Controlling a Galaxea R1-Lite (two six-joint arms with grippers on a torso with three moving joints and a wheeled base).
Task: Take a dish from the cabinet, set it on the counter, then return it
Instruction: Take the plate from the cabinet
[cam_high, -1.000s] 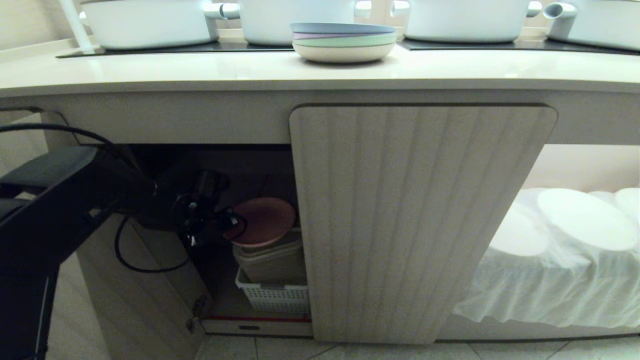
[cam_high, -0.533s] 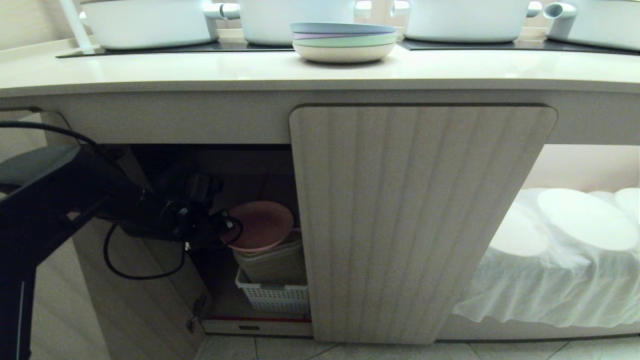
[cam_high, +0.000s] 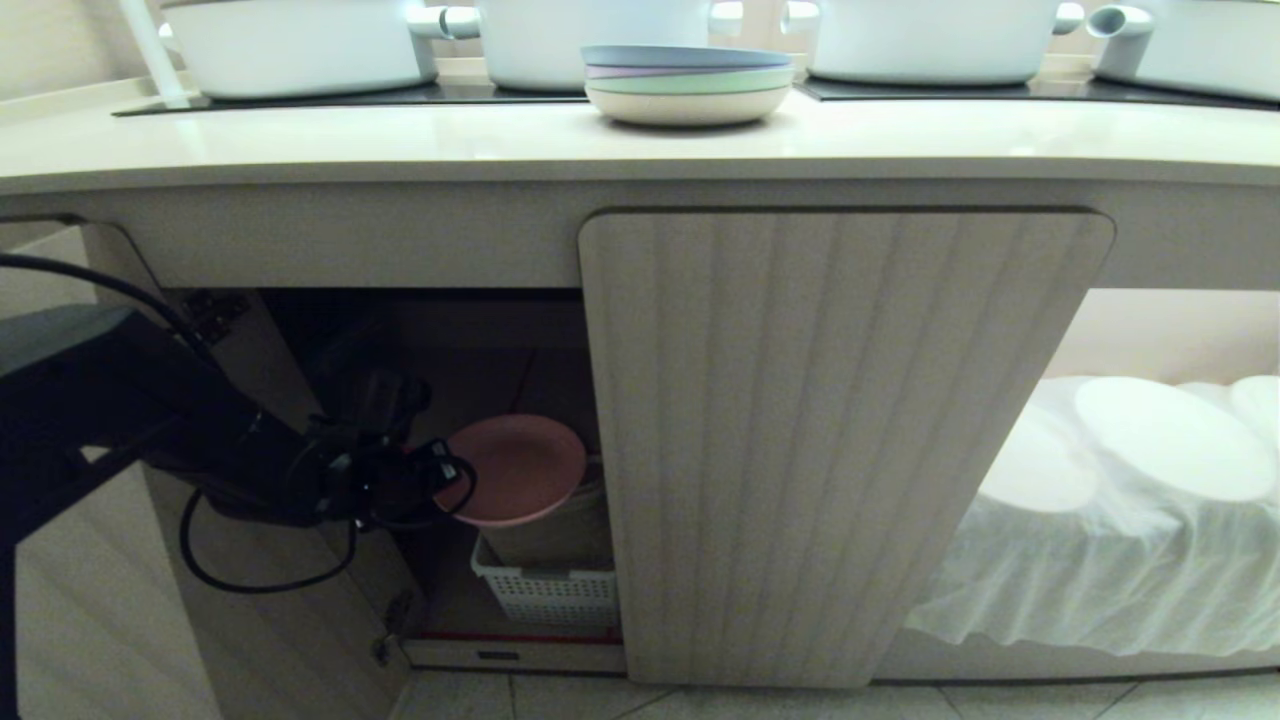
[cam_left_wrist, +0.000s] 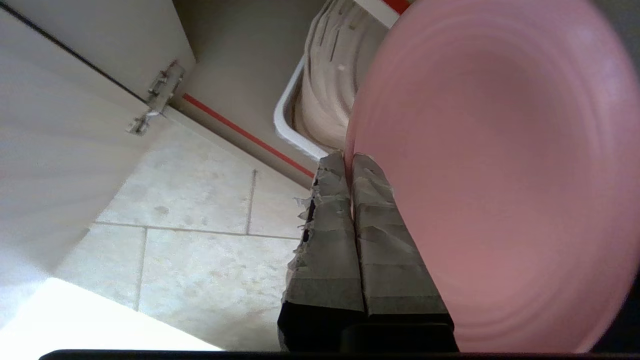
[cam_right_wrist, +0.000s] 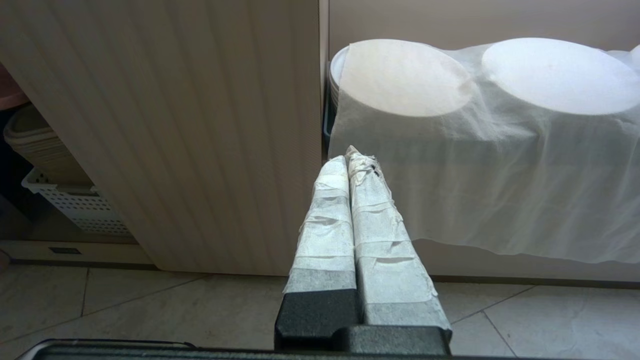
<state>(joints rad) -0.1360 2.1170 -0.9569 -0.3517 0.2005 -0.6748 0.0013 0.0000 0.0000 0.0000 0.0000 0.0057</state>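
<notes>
- The left gripper (cam_high: 440, 478) is reaching into the open left half of the cabinet (cam_high: 845, 440), its jaws pinched tight on the rim of the one pink dish (cam_high: 515, 468).
- In the left wrist view the two taped fingers (cam_left_wrist: 325, 235) are lying almost flush together with the dish (cam_left_wrist: 500, 175) edge between them.
- The dish is hanging tilted inside the cabinet, above a stack of beige bowls (cam_high: 555, 530) that is sitting in one white basket (cam_high: 545, 595).
- One fluted door is standing closed at the centre; the other is swung open at the left.
- The right gripper (cam_right_wrist: 352, 160) is idling low before the closed door, jaws pressed together on nothing.
- On the table (cam_high: 400, 140) one stack of four pastel plates (cam_high: 688, 85) is standing between two black cooktop panels (cam_high: 350, 97), with four white pots (cam_high: 300, 45) behind.
- At the right, three cloth-draped white plates (cam_high: 1170, 435) are showing.
</notes>
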